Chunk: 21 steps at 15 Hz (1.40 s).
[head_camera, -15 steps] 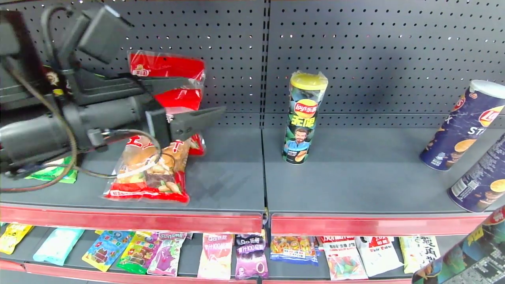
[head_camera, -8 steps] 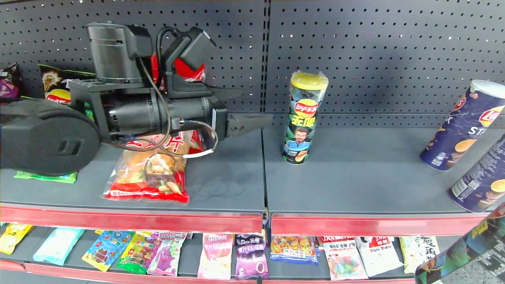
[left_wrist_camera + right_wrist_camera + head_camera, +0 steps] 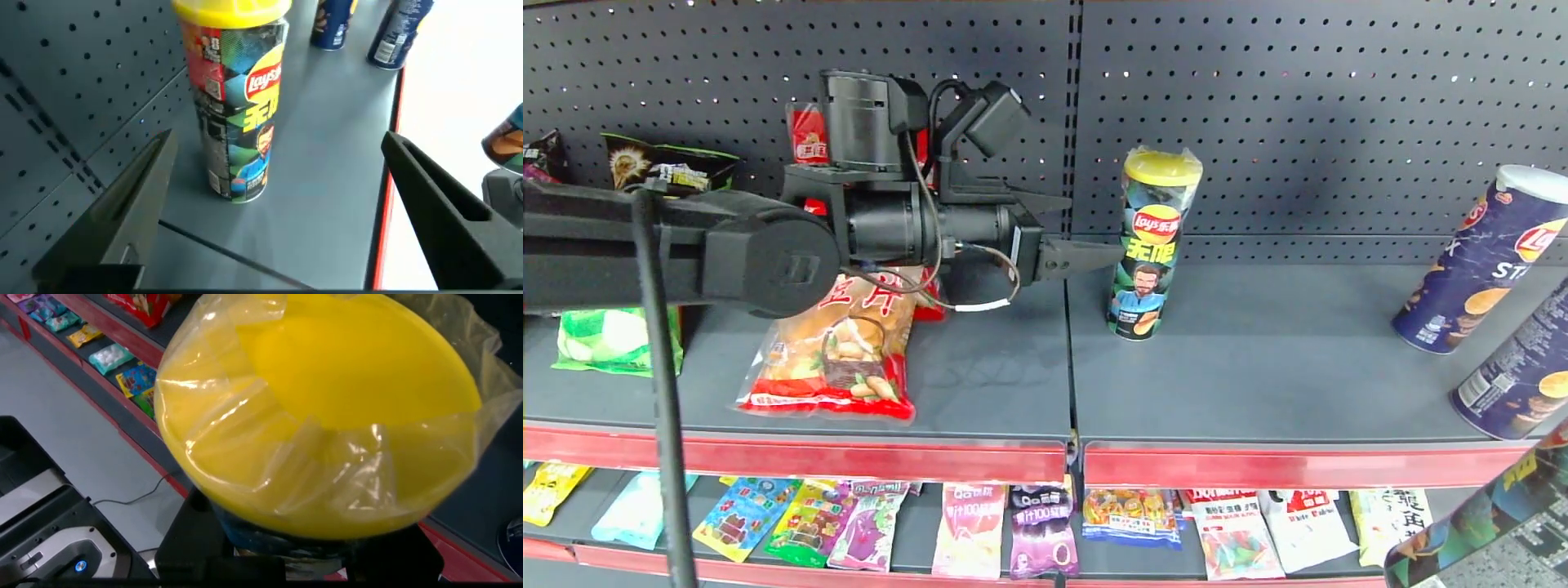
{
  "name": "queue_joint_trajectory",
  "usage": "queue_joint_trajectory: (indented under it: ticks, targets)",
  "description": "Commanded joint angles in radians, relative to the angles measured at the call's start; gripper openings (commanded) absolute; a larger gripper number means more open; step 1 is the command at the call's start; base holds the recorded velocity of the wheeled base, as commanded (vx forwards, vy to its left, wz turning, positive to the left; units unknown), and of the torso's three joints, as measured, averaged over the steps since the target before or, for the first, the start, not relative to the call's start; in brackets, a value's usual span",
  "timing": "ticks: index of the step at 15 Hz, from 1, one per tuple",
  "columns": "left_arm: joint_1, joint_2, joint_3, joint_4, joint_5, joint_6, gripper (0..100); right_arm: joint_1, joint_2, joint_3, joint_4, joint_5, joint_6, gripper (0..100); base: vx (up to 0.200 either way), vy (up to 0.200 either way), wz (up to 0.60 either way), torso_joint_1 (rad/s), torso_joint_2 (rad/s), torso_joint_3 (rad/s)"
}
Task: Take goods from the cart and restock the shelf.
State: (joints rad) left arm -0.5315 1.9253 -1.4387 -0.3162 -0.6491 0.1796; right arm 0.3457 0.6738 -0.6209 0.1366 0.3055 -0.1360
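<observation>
Dark grey pegboard back wall (image 3: 1298,98), grey shelf (image 3: 1258,367) with red front edge, pale floor (image 3: 57,425)

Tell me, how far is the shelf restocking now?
Done: one yellow-lidded chips can stands upright on the shelf. In hand: the right gripper holds a second such can; the left gripper, fingers open, points at the standing one. Left: placing the held can.

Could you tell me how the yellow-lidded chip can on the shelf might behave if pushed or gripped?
The chip can is tall and narrow on a small base, so a high push from the left gripper would probably tip it. Once down, its round body would likely roll along the shelf. Its loose plastic wrap may feel slippery.
</observation>
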Motion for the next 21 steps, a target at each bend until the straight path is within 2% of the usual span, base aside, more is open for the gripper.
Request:
queue_joint_trajectory:
  ticks: [1,6,14,18,21]
  targets:
    - [-0.001,0.047,-0.045,0.002,-0.001,0.005,100,-0.001,0.0,0.0,0.0,0.0,-0.001,0,0.0,0.0,0.0,0.0,0.0,0.0]
    - [-0.001,0.15,-0.152,0.002,-0.009,0.006,100,-0.001,-0.002,0.001,0.0,0.0,0.001,0,0.0,0.0,0.0,0.0,0.0,0.0]
    - [-0.001,0.285,-0.344,0.049,-0.086,0.006,100,-0.005,-0.007,0.003,0.001,-0.006,0.003,0,0.0,0.0,0.0,0.0,0.0,0.0]
    - [-0.007,0.314,-0.373,0.066,-0.118,0.006,100,-0.005,-0.005,0.003,0.001,-0.016,0.003,0,0.0,0.0,0.0,0.0,0.0,0.0]
    - [-0.01,0.351,-0.431,0.075,-0.152,0.005,100,-0.005,-0.003,0.003,0.001,-0.016,0.003,0,0.0,0.0,0.0,0.0,0.0,0.0]
